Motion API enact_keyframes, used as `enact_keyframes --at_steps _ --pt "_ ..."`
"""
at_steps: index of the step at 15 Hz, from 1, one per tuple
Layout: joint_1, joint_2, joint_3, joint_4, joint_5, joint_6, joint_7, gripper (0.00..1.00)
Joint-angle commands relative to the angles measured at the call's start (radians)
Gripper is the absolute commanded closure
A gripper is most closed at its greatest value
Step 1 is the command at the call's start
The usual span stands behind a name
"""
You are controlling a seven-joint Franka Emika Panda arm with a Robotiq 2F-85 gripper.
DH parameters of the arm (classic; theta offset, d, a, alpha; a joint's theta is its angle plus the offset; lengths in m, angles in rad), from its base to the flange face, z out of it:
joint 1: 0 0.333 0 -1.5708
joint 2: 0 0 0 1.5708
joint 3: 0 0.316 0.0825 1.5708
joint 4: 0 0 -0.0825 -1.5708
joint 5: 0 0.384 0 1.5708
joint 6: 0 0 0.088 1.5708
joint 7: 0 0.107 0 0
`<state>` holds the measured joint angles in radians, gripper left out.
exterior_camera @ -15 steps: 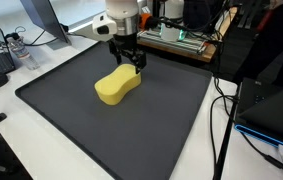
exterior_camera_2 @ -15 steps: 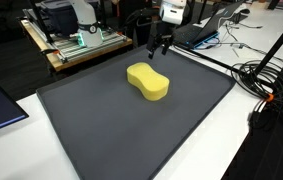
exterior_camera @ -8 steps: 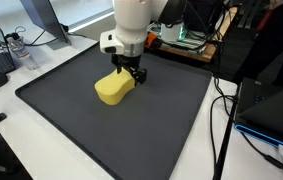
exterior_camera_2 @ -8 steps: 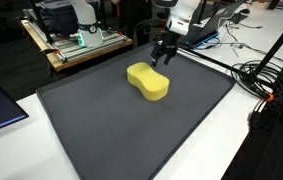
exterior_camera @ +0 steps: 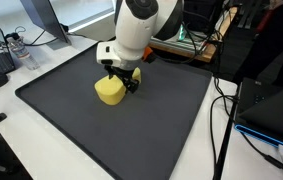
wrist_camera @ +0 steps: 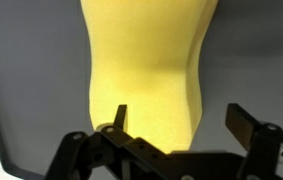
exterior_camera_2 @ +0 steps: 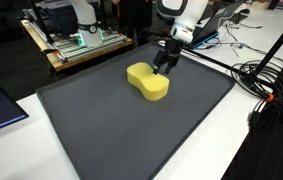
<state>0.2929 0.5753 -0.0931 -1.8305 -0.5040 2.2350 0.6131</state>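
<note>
Yellow sponge [exterior_camera_2: 148, 82], peanut-shaped with a pinched waist, surface plain. Lies flat near the middle of dark grey mat [exterior_camera_2: 101, 135]. Over one end, gripper [exterior_camera_2: 163, 68] with fingers spread apart, nothing clamped.

Bare mat [exterior_camera_2: 111, 125] lies free either side of the pincer [exterior_camera_2: 163, 66]; only the yellow sponge [exterior_camera_2: 144, 82] just beneath it obstructs.

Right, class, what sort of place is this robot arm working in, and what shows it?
Probably a lab or workshop: exposed electronics on a wooden rack, loose cables across the white bench, and a monitor behind the dark mat.
</note>
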Motion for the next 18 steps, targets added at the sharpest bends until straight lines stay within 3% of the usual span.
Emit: enact_keyframes --at_steps 1,10,11,12,18 --pt "0.027 0.070 -0.037 0.065 -0.053 -0.013 0.048 0.00" --pt "0.025 0.180 -0.055 0.139 -0.038 -0.024 0.037 0.00" --pt "0.018 0.188 -0.047 0.148 -0.024 -0.036 0.021 0.25" --pt "0.008 0.192 -0.035 0.155 -0.006 -0.045 0.006 0.27" --pt "-0.005 0.189 -0.018 0.184 0.026 -0.103 -0.014 0.65"
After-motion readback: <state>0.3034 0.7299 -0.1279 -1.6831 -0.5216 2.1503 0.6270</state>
